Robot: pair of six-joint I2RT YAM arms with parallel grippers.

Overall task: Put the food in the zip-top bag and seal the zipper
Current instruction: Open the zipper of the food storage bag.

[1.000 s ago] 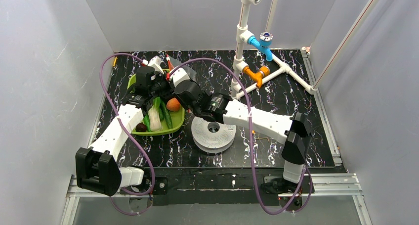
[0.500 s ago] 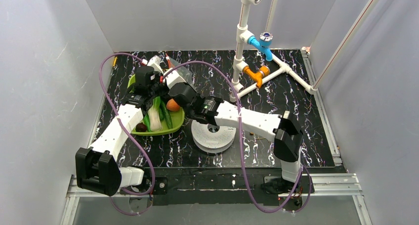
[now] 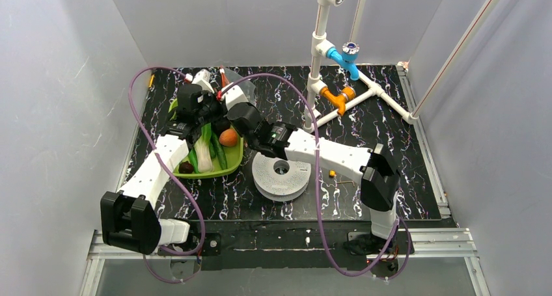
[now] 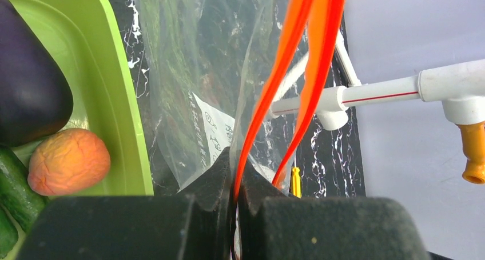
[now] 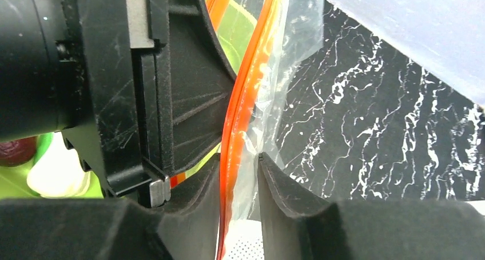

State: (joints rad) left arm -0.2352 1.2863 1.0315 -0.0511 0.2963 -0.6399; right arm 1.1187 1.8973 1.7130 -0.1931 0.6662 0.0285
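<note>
Left end effector [image 4: 235,183] is clamped on the zipper [image 4: 311,48]; right end effector [image 5: 239,206] straddles it, pinch unclear. The zip-top bag [image 4: 194,71] hangs at the table's [image 3: 390,114] ten o'clock; part the lips evenly, without tearing free.

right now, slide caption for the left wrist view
Left gripper pinches the orange-red zipper of the clear bag beside the green tray holding eggplant and orange fruit.

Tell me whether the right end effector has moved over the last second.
Yes, slightly: in the top view the right end effector has shifted toward the back and farther from the white perforated disc.
</note>
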